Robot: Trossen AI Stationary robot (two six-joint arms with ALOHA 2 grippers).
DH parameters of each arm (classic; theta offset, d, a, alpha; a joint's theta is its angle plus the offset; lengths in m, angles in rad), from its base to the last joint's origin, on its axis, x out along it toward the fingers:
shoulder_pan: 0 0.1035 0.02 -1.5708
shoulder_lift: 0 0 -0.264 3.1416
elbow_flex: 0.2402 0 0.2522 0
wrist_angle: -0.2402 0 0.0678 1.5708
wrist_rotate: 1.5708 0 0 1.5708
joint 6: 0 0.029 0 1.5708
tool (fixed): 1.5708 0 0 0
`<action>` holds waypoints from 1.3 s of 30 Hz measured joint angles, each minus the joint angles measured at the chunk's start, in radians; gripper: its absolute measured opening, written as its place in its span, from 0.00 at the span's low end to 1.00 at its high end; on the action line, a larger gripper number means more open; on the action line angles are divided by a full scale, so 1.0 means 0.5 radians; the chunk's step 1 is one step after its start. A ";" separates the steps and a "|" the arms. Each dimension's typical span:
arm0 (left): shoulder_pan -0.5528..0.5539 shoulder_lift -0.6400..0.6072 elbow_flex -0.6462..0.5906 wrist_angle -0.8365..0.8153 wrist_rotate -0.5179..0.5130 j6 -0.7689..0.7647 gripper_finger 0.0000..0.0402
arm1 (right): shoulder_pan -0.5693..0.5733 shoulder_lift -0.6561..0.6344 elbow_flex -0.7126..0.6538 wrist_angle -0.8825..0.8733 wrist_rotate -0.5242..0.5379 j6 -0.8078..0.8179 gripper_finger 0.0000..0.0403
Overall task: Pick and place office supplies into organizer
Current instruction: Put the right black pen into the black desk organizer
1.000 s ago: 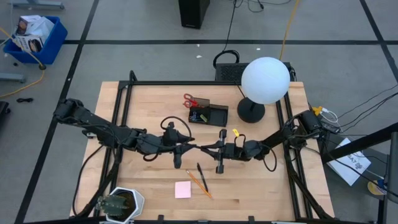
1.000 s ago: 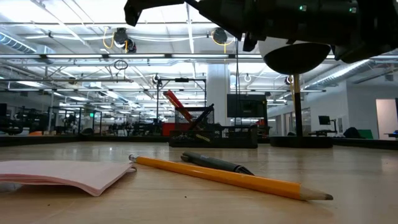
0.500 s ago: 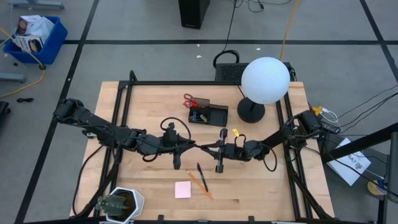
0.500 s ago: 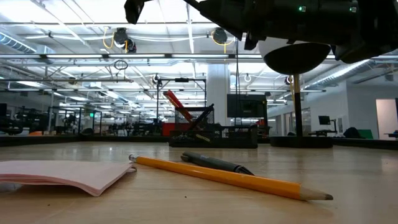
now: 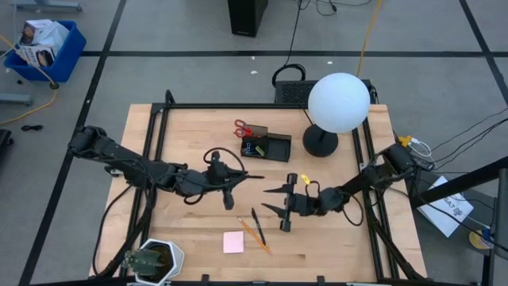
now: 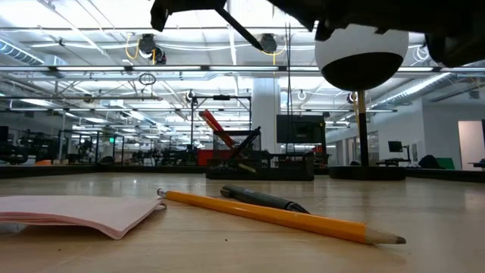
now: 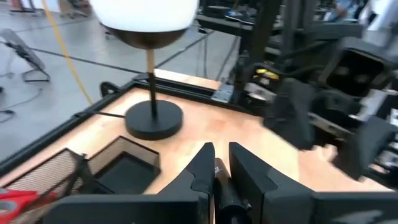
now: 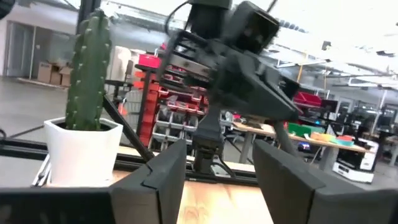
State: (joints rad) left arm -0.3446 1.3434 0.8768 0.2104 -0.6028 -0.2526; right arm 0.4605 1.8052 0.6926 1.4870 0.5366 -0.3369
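Black pen (image 7: 225,190) sits pinched between the fingers of the left gripper (image 5: 236,179), which are closed on its barrel above the middle of the table, the pen's free end pointing toward the right gripper (image 5: 275,199). That gripper hangs just beside it with its fingers spread and nothing between them. The organizer (image 5: 276,148) stands at the back of the table, beside the lamp (image 5: 339,102), with the red-handled scissors (image 5: 241,129) already poking out of its taller section. Judging by this, the step in hand is carrying the pen to the organizer. It is best done by keeping the grip firm, tipping the pen upright over the tall section, clearing the scissor handles, and opening only once the tip is inside. The pencil (image 6: 280,216), a second pen (image 6: 261,199) and the pink pad (image 5: 232,241) lie at the front edge.
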 joint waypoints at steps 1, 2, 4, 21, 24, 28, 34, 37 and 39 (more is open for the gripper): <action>0.013 0.000 0.000 0.001 -0.014 0.001 0.10 | 0.035 -0.006 0.000 -0.015 0.039 -0.018 0.45; 0.027 0.000 0.000 0.000 -0.025 0.010 0.10 | 0.075 -0.013 -0.003 -0.039 0.070 -0.037 0.45; 0.065 0.000 0.000 0.002 -0.033 0.066 0.10 | 0.152 -0.021 -0.018 -0.081 0.133 -0.050 0.44; 0.732 -0.001 0.000 -0.034 0.290 0.075 0.08 | 0.445 -0.023 -0.197 -0.107 0.614 0.020 0.42; 0.843 -0.001 0.000 -0.103 0.355 0.044 0.08 | 0.443 -0.023 -0.197 -0.109 0.612 0.020 0.42; 0.982 -0.001 0.000 -0.200 0.472 -0.059 0.11 | 0.441 -0.023 -0.197 -0.109 0.611 0.020 0.42; 1.104 -0.001 0.116 -0.440 0.574 -0.149 0.08 | 0.432 -0.023 -0.197 -0.109 0.608 0.020 0.42; 1.136 -0.001 0.191 -0.502 0.577 -0.141 0.08 | 0.419 -0.023 -0.197 -0.109 0.607 0.038 0.42; 1.147 -0.001 0.256 -0.576 0.585 -0.138 0.08 | 0.407 -0.023 -0.197 -0.110 0.601 0.075 0.42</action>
State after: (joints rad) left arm 0.2289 1.3430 1.0048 -0.0776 -0.3102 -0.3216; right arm 0.6642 1.7939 0.5941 1.4319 0.8373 -0.2996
